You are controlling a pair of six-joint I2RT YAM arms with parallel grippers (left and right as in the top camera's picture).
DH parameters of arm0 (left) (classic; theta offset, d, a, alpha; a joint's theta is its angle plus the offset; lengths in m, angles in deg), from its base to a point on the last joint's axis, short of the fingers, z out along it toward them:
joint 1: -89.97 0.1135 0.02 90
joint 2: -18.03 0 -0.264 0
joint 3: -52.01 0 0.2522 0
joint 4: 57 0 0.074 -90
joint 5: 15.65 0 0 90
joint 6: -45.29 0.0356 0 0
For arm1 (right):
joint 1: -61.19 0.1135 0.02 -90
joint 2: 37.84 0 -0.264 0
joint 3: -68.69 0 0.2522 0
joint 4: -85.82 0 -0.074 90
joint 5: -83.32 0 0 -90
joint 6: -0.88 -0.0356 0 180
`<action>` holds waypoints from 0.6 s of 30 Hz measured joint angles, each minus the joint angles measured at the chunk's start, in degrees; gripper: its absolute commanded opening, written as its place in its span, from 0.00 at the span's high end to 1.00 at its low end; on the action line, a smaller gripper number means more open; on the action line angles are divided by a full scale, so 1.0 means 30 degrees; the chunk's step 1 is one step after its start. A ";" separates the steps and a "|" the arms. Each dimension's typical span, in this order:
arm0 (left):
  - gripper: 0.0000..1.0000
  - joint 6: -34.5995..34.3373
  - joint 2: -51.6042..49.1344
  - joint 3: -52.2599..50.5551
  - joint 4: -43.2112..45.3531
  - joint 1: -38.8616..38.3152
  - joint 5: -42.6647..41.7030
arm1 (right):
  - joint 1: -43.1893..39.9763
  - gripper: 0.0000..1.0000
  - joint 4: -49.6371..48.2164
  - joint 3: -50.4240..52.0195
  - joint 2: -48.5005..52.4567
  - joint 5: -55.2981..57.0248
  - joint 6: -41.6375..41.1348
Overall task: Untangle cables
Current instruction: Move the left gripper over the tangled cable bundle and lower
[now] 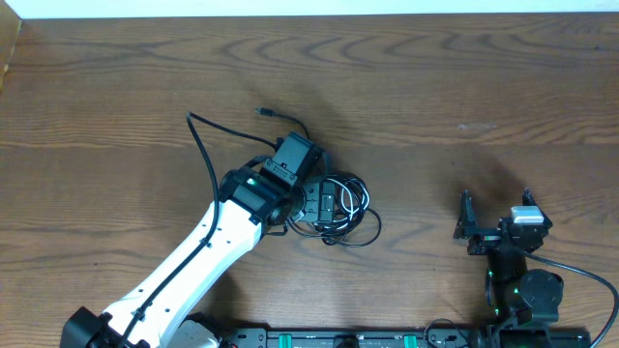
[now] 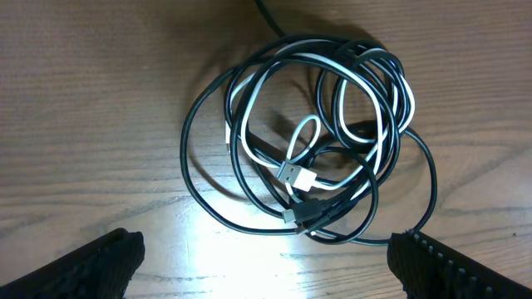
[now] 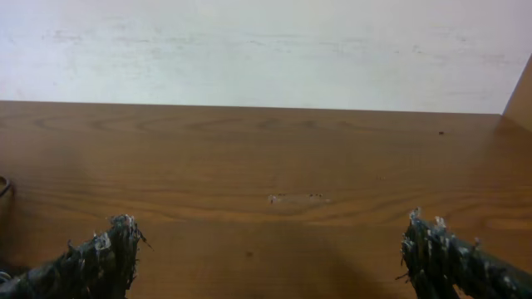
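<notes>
Overhead view puts the tangle of thin black cords and one white cord (image 1: pixel 340 208) on the brown wooden surface (image 1: pixel 484 87), just under and ahead of the left claw (image 2: pixel 266 246). It lies well apart from the right claw (image 3: pixel 270 241), off to that claw's left. The left wrist view looks straight down on the heap, with the two dark fingers spread wide at the lower corners and nothing between them but bare wood and the near edge of the loops. The right wrist view shows its fingers equally wide apart and empty, facing bare surface and a pale wall.

Every loop overlaps another, so I judge that no cord has been separated yet. This looks like the opening step, with the left claw poised over the heap to choose a strand.

The white cord's silver plug end (image 2: pixel 293 175) lies near the middle of the coil, just ahead of the left claw, and a black plug end (image 2: pixel 304 216) lies closer to the fingers. Either end is a sensible first hold, because a free end can be drawn out through the loops. The next move likely calls for lowering the left claw and closing it on a single end rather than several strands. The right claw would probably have to come across to pin the rest, or the whole heap may slide along together.
</notes>
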 measured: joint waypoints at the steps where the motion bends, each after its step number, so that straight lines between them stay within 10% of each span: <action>1: 0.01 -0.0080 0.0000 0.0000 0.0000 0.0000 0.0000 | 0.0000 0.01 0.0000 0.0000 0.0000 0.0000 0.0000; 18: 0.01 -0.5246 -0.4014 0.0000 -0.0007 -0.1355 0.0066 | 0.0000 0.01 0.0000 0.0000 0.0000 0.0000 0.0000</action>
